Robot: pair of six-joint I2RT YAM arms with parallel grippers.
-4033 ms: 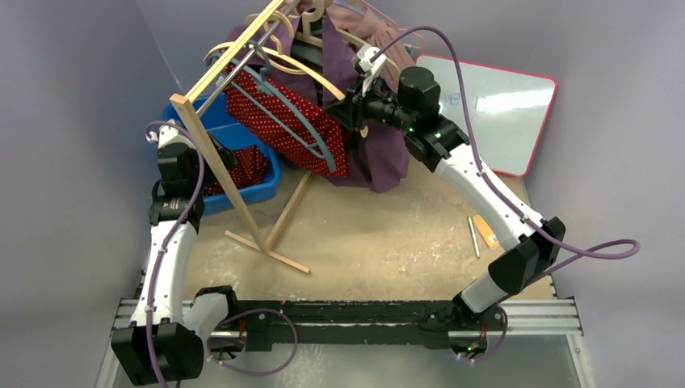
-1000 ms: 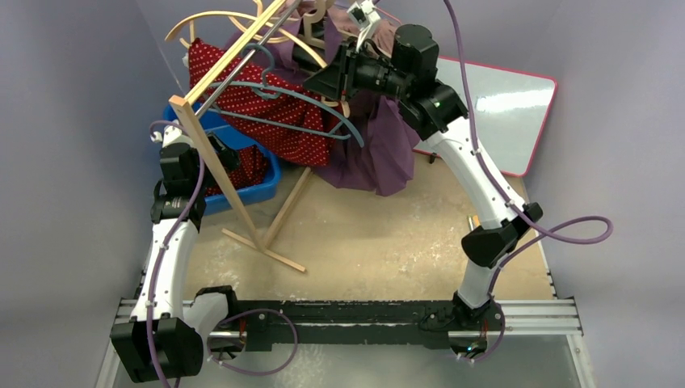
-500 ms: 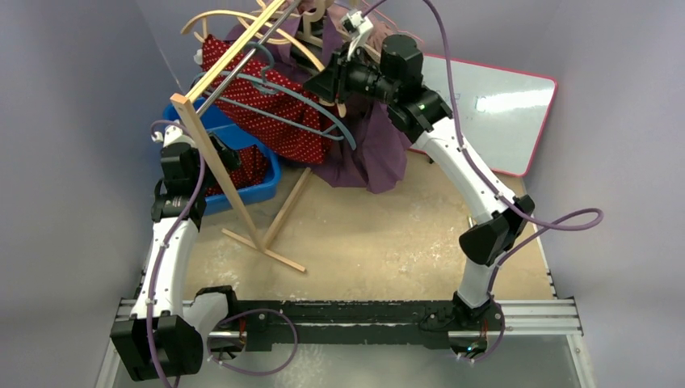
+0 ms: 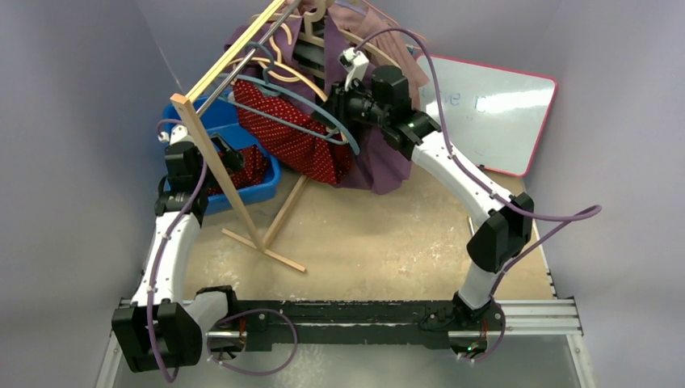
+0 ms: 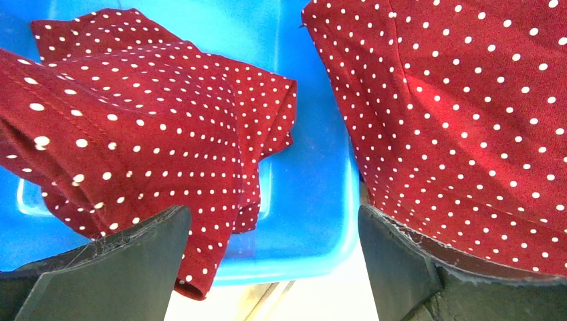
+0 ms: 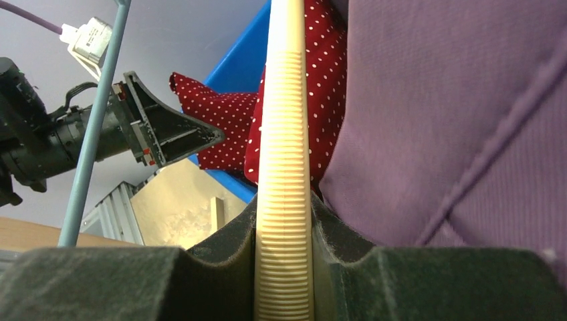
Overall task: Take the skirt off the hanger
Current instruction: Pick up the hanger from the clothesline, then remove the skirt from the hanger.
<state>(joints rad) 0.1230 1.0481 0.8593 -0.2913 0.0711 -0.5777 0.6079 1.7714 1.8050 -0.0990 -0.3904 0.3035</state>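
Red dotted garments: two. A red white-dotted skirt (image 4: 295, 139) hangs on a cream wooden hanger (image 6: 95, 127). A second crumpled red dotted cloth (image 5: 134, 134) lies in the bin.
Skirt position: on its hanger at the far left, on the slanted wooden clothes rack (image 4: 218, 166), above the bin's right edge.
Bin: one blue plastic bin (image 4: 242, 198) on the sandy counter (image 4: 380, 234), at the far left behind the rack post.
Other garments: one purple garment (image 4: 384, 166), just right of the skirt, and a dusty-pink one behind it.
Hangers: one blue-grey, several pale ones bunched on the rail; their count cannot be told.
Left fingers (image 5: 114, 261): spread wide, holding nothing, poised over the bin and the crumpled cloth.
Right fingers (image 6: 220, 267): narrowed, clamped on a cream ribbed hanger arm (image 6: 284, 167), with the purple garment at their right.
Board: one red-edged whiteboard (image 4: 501, 113), far right.
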